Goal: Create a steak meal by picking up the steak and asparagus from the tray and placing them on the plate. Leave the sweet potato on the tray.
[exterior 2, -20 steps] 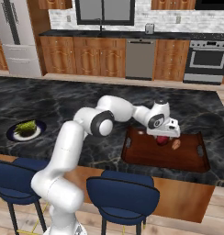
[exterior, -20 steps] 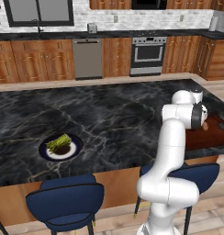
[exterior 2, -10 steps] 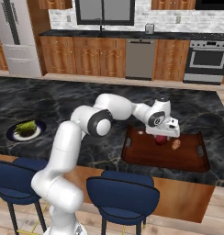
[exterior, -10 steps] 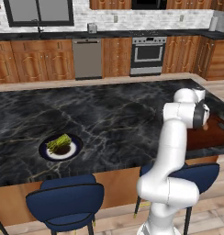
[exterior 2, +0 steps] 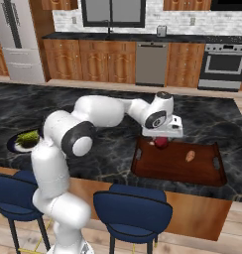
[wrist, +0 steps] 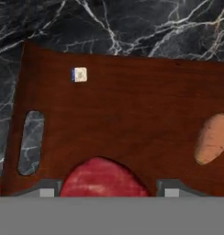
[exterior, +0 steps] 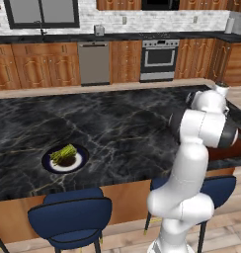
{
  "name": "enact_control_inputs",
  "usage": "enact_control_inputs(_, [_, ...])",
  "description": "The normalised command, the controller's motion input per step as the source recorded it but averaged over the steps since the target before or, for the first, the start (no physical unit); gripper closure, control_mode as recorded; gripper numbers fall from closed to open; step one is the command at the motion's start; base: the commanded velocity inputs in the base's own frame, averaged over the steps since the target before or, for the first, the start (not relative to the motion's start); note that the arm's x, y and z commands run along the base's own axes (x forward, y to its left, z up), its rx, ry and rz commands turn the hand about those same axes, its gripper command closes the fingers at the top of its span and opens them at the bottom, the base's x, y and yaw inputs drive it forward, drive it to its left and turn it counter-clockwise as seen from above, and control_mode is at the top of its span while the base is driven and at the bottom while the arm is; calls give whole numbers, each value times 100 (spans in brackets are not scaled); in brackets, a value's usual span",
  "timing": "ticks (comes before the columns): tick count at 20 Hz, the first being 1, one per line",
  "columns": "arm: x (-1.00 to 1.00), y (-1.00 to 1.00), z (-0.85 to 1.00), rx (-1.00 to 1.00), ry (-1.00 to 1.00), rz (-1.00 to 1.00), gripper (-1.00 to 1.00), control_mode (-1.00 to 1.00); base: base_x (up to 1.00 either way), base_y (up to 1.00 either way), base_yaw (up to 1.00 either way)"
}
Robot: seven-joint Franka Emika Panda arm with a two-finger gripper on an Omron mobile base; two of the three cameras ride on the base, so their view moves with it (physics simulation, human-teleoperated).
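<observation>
My end effector [wrist: 105,192] hung low over the tray [wrist: 132,92], its fingertips [wrist: 46,190] standing apart on either side of the steak [wrist: 102,179], holding it. The sweet potato [wrist: 212,138] lay on the tray, well apart from the steak. In the right base view, the steak [exterior 2: 161,143] sat under my hand near the tray's [exterior 2: 177,166] far edge. The asparagus [exterior: 63,153] rested on the plate [exterior: 47,163], farther along the black marble bench [exterior: 117,123].

Steak [wrist: 102,178] held in gripper above tray; sweet potato [wrist: 212,138] on tray [wrist: 132,101]; asparagus [exterior: 63,153] on plate [exterior: 48,163].
</observation>
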Motion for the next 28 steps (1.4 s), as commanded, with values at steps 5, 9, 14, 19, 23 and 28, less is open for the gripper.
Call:
enact_control_inputs(5, [-69,100,29,-15,-16,19,100,-100,0,0,0])
enact_control_inputs(9, [-45,100,23,-17,-5,25,100,-100,0,0,0])
enact_control_inputs(14, [-12,100,31,-14,0,36,100,-100,0,0,0])
enact_control_inputs(19, [0,100,24,-15,0,43,100,-100,0,0,0])
enact_control_inputs(23, [0,100,12,-16,3,43,100,-100,0,0,0])
enact_control_inputs(28, [0,100,7,-19,18,45,100,-100,0,0,0])
